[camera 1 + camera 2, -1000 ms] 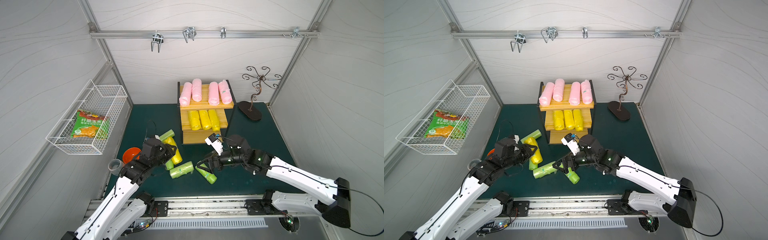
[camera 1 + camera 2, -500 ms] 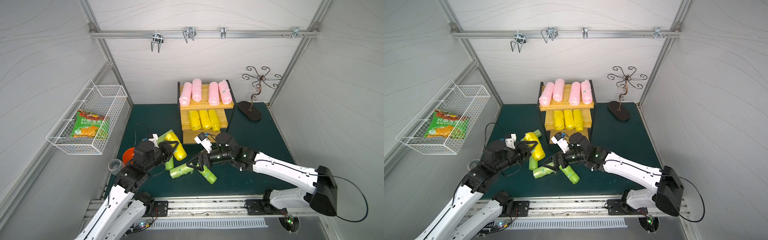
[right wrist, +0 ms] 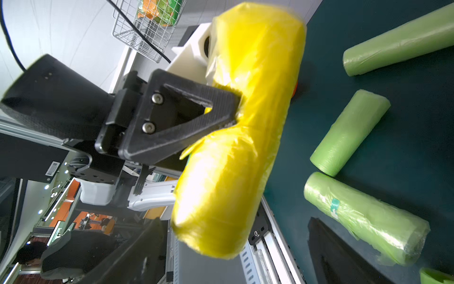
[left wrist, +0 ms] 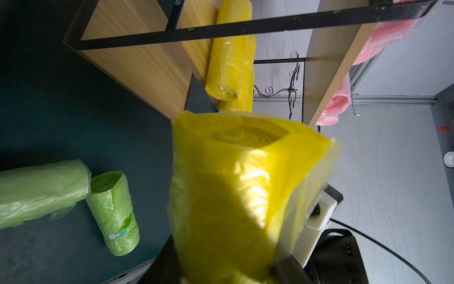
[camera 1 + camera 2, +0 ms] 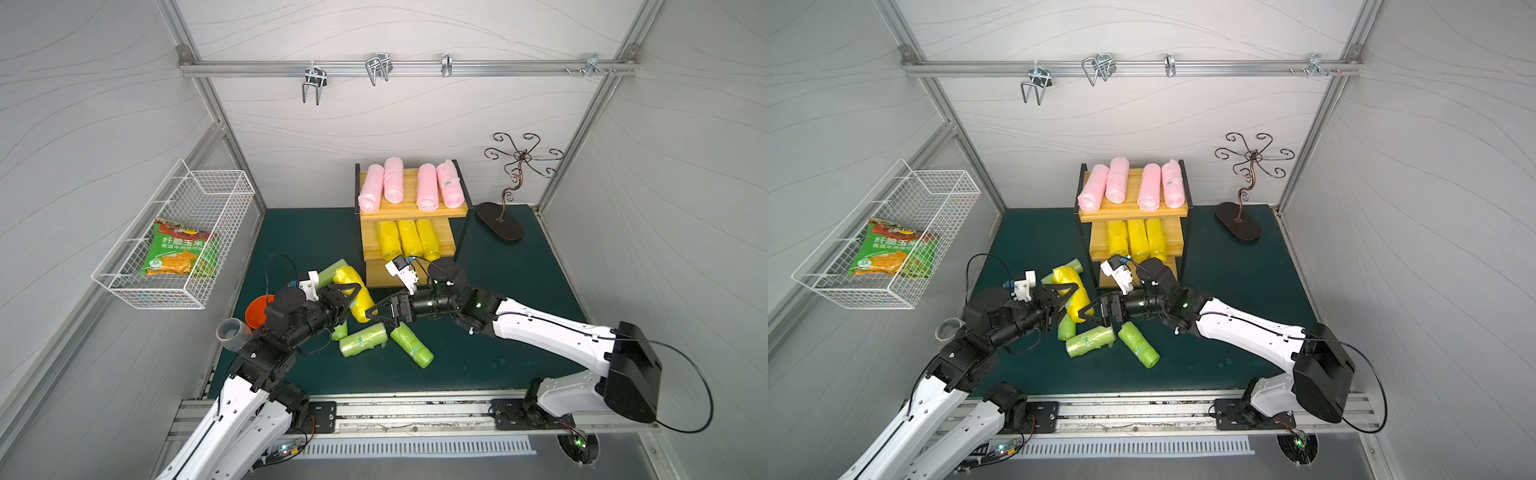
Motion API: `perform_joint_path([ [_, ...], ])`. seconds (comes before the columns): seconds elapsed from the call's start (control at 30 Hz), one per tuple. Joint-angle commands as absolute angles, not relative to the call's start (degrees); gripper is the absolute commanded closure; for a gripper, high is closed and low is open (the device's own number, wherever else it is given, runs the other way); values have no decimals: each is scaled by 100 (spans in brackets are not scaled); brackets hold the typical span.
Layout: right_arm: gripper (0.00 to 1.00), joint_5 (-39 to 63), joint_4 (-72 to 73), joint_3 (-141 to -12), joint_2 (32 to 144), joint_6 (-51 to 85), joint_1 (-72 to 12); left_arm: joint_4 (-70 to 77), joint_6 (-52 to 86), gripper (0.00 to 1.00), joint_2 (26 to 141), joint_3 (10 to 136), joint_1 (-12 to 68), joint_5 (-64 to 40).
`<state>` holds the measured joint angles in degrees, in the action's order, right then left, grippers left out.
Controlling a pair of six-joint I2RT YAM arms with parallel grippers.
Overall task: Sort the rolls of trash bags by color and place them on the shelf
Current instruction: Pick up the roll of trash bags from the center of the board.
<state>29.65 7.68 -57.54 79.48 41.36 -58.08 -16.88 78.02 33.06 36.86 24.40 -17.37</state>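
My left gripper (image 5: 353, 297) is shut on a yellow roll (image 5: 356, 291) and holds it above the green mat; the roll fills the left wrist view (image 4: 240, 196). My right gripper (image 5: 380, 318) is open, and the roll's near end (image 3: 221, 221) sits between its spread fingers without visible contact. Several light green rolls (image 5: 362, 340) lie on the mat below. The shelf (image 5: 409, 208) holds several pink rolls (image 5: 392, 180) on its top tier and three yellow rolls (image 5: 409, 239) on the middle tier. Its bottom board (image 5: 376, 274) is bare.
A white wire basket (image 5: 166, 266) with a snack bag hangs on the left wall. An orange bowl (image 5: 255, 311) and a grey cup (image 5: 230, 332) stand at the mat's left edge. A black curly stand (image 5: 498, 222) is at the back right.
My left gripper has raised the yellow roll a little higher above the mat. My right gripper, still open, has moved left until it reached the roll's end.
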Motion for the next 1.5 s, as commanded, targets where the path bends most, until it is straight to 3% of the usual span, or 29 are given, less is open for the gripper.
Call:
perform_joint_path([
  [0.0, 5, 3138, 1036, -5966, 8072, 4306, -5792, -954, 7936, 100, 3193, 3687, 2443, -1871],
  [0.33, 20, 3331, 1233, -6064, 8314, 4534, -5909, -833, 7928, 100, 3169, 3588, 2443, -1859],
  [0.53, 41, 3381, 1290, -6063, 8419, 4582, -5931, -712, 7981, 100, 3146, 3507, 2443, -1863],
  [0.73, 46, 3444, 1406, -6157, 8538, 4657, -5932, -712, 7985, 100, 3111, 3480, 2443, -1881],
  [0.87, 62, 3493, 1465, -6213, 8606, 4713, -5933, -640, 8020, 100, 3136, 3429, 2443, -1920],
  [1.07, 100, 3642, 1570, -6244, 8697, 4808, -5932, -615, 8008, 100, 3210, 3400, 2443, -2008],
  [1.1, 100, 3622, 1512, -6248, 8677, 4772, -5924, -677, 7975, 99, 3232, 3414, 2443, -2020],
  [1.2, 100, 3246, 673, -6393, 8455, 4260, -5943, -1219, 7648, 53, 3278, 3633, 2443, -1976],
  [1.23, 100, 3030, 288, -6470, 8353, 4022, -5969, -1489, 7476, 44, 3281, 3747, 2443, -1925],
  [1.3, 100, 2385, -649, -6682, 8105, 3408, -6035, -2106, 7060, 32, 3310, 4040, 2443, -1761],
  [1.47, 100, 767, -2094, -6970, 7613, 2350, -6205, -2996, 6419, 20, 3462, 4496, 2442, -1428],
])
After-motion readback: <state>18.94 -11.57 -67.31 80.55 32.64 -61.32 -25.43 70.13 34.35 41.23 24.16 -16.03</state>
